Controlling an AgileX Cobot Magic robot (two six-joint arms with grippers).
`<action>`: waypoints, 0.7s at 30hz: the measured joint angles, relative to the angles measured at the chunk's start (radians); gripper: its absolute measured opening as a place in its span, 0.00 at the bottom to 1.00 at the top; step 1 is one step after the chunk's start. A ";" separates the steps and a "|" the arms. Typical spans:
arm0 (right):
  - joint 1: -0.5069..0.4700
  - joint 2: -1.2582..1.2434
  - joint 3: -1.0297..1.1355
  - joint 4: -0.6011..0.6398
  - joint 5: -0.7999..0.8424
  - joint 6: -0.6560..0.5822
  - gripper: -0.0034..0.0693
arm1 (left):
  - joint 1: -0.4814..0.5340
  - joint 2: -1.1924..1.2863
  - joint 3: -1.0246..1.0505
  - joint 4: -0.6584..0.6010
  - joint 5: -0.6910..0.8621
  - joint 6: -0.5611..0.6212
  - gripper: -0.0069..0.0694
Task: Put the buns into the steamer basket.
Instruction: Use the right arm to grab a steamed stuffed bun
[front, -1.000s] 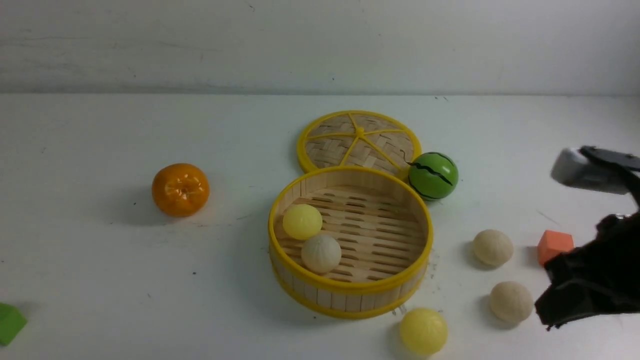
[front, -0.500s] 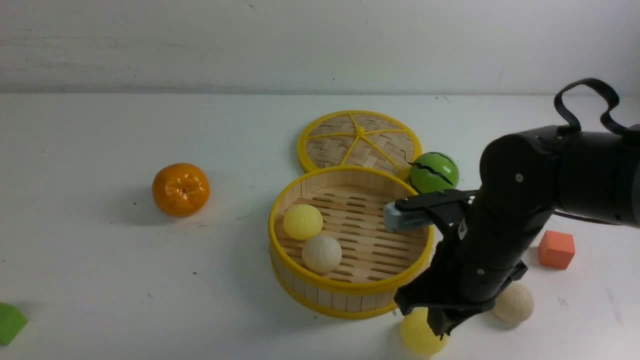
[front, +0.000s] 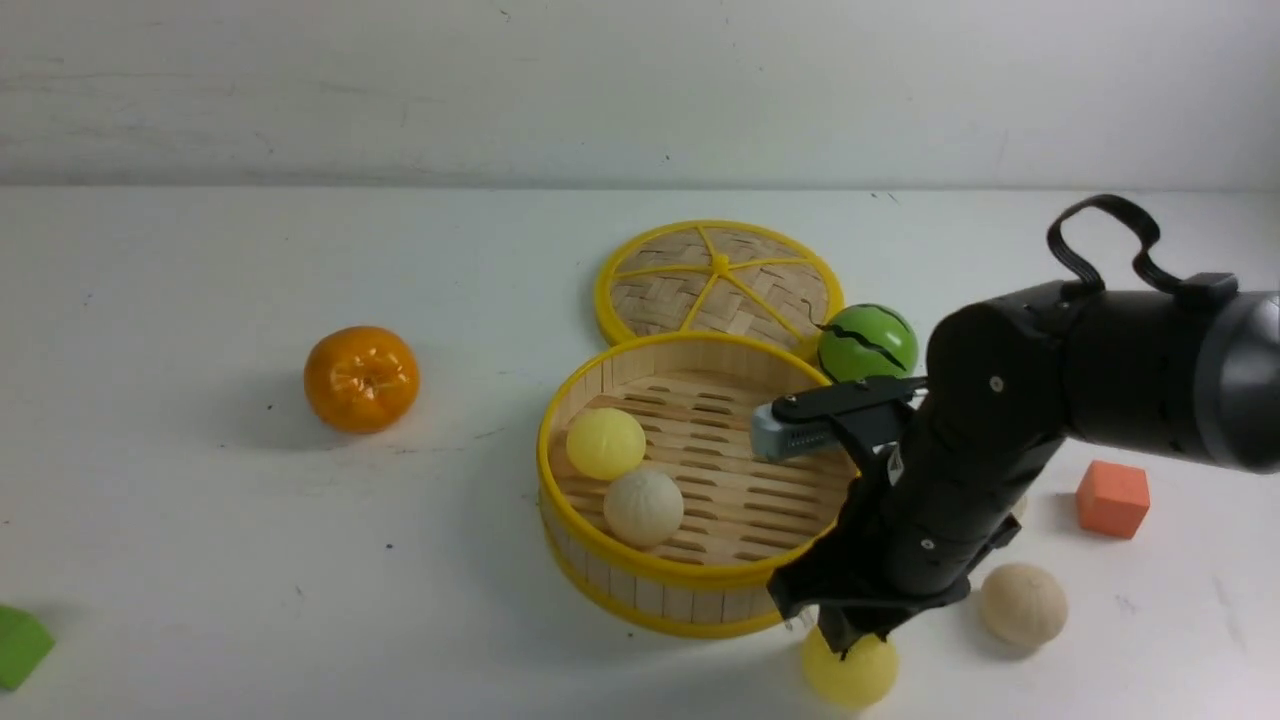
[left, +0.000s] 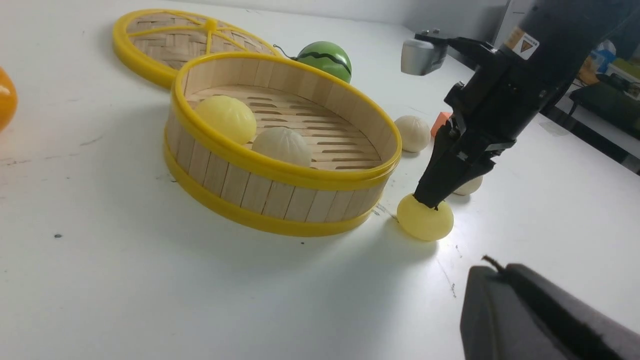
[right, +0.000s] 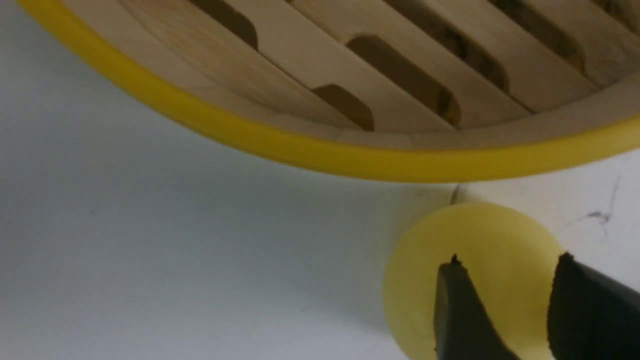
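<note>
Pointing down onto the pale yellow bun (front: 862, 678) beside the steamer basket (front: 690, 577)
Right gripper (front: 848, 640) slightly parted, holding nothing; left gripper (left: 500, 282) closed.

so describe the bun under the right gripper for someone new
Find the round steamer basket; just outside its near wall, on the robot's right, a pale yellow bun lies under the right gripper. It is the only yellow one outside the basket; its neighbour is a cream bun.
</note>
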 joint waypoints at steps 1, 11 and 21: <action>0.000 0.004 0.000 -0.006 -0.007 0.001 0.40 | 0.000 0.000 0.000 0.000 0.000 0.000 0.09; 0.000 0.021 -0.003 -0.015 -0.013 0.020 0.27 | 0.000 0.000 0.000 0.000 0.001 0.000 0.10; 0.000 -0.009 -0.004 -0.015 0.052 0.015 0.04 | 0.000 0.000 0.000 0.000 0.001 0.000 0.12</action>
